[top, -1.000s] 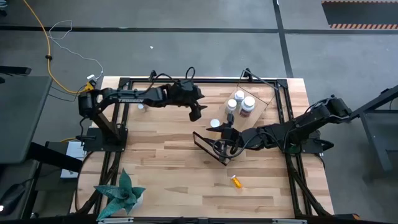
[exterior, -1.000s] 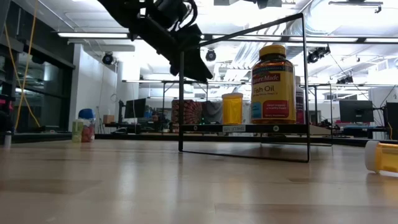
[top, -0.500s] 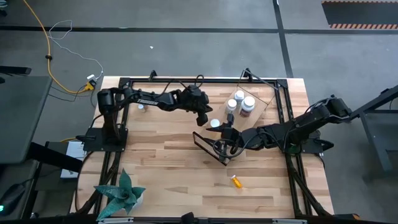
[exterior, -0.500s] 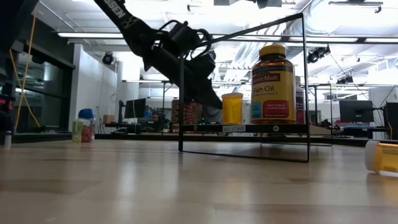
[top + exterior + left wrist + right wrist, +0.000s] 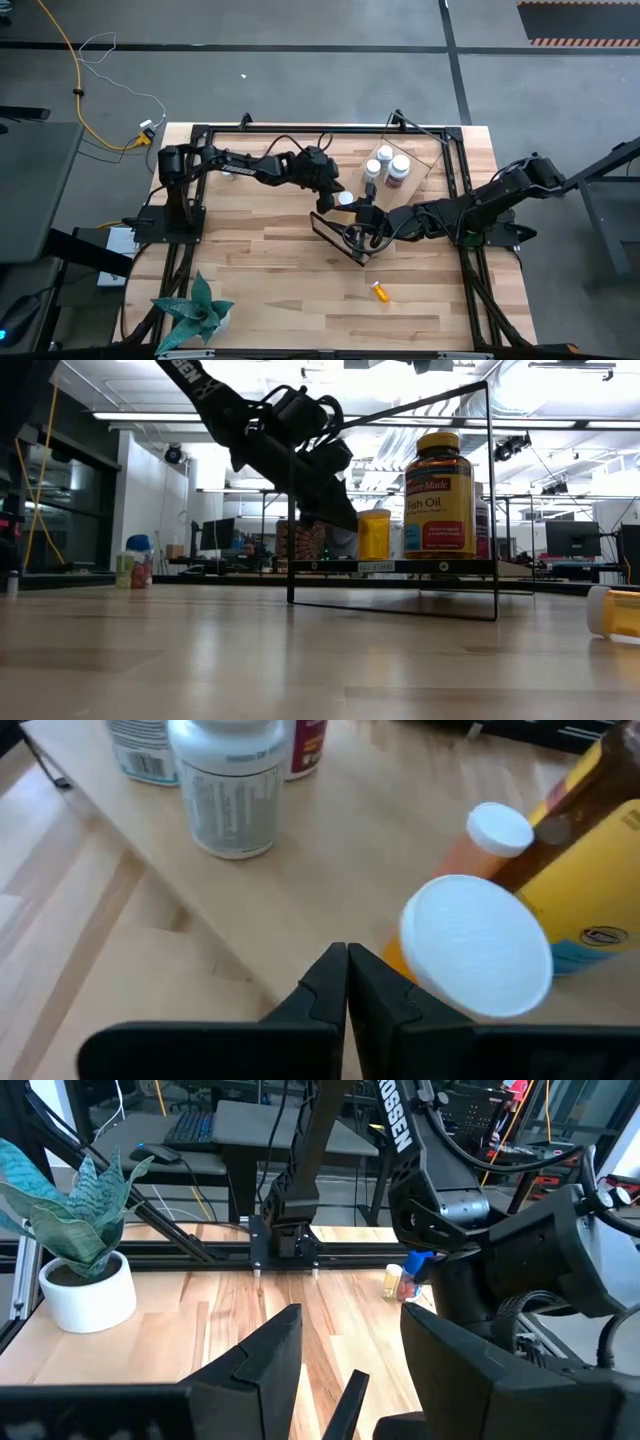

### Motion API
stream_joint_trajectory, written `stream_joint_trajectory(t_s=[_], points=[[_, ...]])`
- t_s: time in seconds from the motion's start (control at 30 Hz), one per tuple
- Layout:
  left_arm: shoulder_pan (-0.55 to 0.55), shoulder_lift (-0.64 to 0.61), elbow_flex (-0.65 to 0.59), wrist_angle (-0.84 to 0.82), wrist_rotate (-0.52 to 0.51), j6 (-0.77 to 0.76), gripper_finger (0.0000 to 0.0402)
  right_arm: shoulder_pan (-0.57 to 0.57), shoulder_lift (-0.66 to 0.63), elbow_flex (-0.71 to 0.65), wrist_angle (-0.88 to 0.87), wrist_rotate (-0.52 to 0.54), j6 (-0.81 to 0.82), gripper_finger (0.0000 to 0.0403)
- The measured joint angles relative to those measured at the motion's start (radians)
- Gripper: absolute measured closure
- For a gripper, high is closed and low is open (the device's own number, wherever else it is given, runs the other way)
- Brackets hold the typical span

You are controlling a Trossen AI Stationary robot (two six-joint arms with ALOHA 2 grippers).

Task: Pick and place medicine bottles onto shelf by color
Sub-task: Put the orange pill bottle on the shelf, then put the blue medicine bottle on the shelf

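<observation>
The shelf (image 5: 425,160) stands at the table's far right, a light board in a thin black wire frame (image 5: 489,490). White bottles (image 5: 390,163) stand on it, as do an amber bottle (image 5: 438,495), a small orange bottle with a white cap (image 5: 475,948) and a smaller white-capped one (image 5: 498,828). My left gripper (image 5: 347,960) hovers shut over the board's near-left part, just beside the orange bottle's cap, with nothing between its fingers. My right gripper (image 5: 345,1345) is open, high above the shelf's near side (image 5: 362,236). A thin dark bar shows between its fingers.
A small orange bottle (image 5: 380,291) lies on its side on the table near the front. Small bottles, one with a blue cap (image 5: 135,563), stand at the far left. A potted plant (image 5: 195,310) sits at the near left corner. Bare wood lies at the centre and left.
My left gripper has gone down and toward the table's right and near side, reaching the shelf beside the white-capped orange bottle, and its fingers have shut on nothing. The bottles and my right arm have stayed where they were.
</observation>
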Motion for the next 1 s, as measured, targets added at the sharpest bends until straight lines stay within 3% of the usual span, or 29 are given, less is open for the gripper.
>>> stream_joint_trajectory(t_s=[0.73, 1.0], points=[[-0.076, -0.013, 0.000, -0.041, -0.003, -0.020, 0.0401, 0.000, 0.000, 0.000, 0.000, 0.000, -0.001, 0.0237], [-0.020, -0.192, 0.000, -0.224, -0.123, 0.035, 0.0401, 0.000, 0.000, 0.000, -0.006, 0.000, -0.001, 0.0237]])
